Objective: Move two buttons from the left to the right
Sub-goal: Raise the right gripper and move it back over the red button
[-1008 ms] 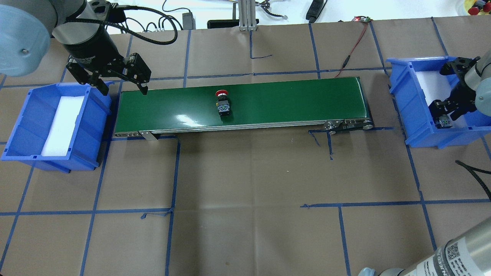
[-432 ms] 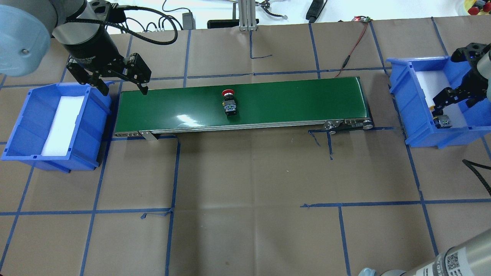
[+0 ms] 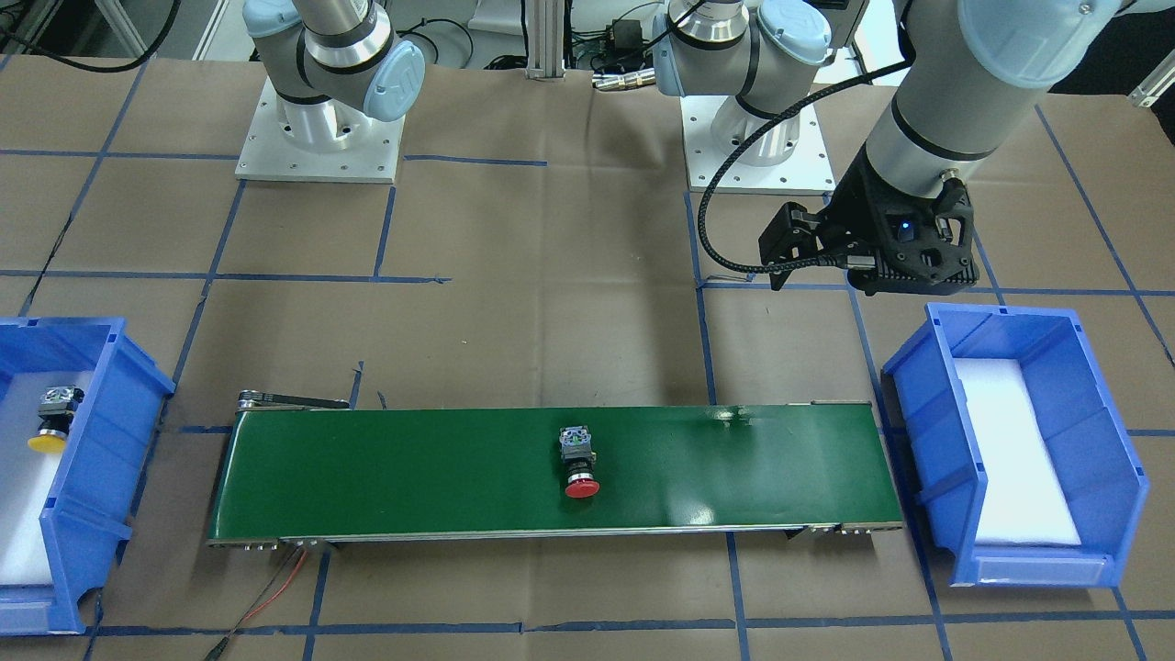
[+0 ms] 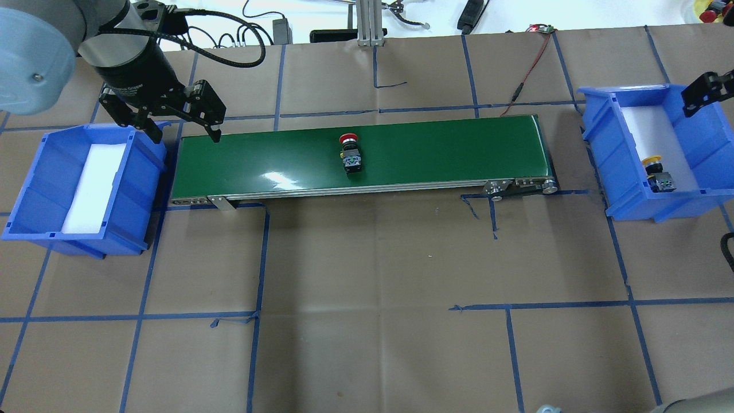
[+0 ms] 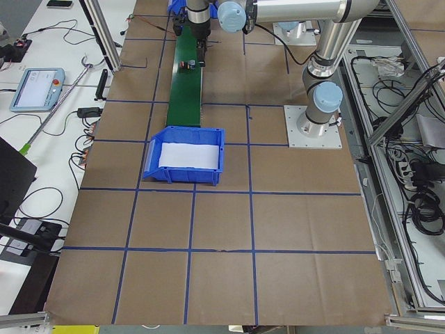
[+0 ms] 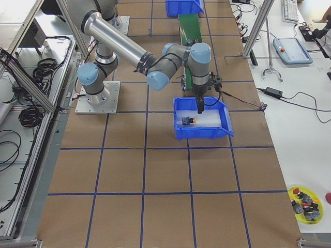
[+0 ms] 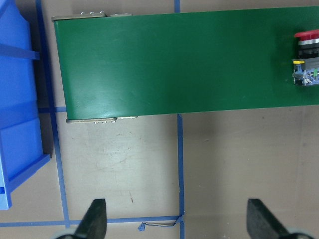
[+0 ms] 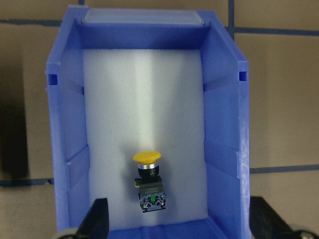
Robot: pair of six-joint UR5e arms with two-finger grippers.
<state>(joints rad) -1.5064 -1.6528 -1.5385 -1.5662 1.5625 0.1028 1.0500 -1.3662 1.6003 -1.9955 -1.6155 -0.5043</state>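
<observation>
The red button [image 4: 350, 154] lies on its side near the middle of the green conveyor belt [image 4: 447, 146]; it also shows at the right edge of the left wrist view [image 7: 306, 56]. The yellow button [image 4: 658, 172] lies on white foam in the right blue bin [image 4: 603, 135], seen below my right gripper [image 8: 182, 226] in the right wrist view [image 8: 148, 181]. The right gripper is open and empty, above the bin. My left gripper [image 4: 186, 136] is open and empty, hovering over the belt's left end beside the left blue bin [image 4: 34, 189].
The left bin holds only a white foam pad [image 4: 92, 186]. A red wire [image 4: 530, 66] runs to the belt's far right corner. Cables and an aluminium post [image 4: 367, 23] lie along the far edge. Blue tape lines grid the brown table.
The red button has ridden the belt to the right. My right gripper has lifted away from the yellow button, leaving it in the right bin. The left gripper has not moved.
</observation>
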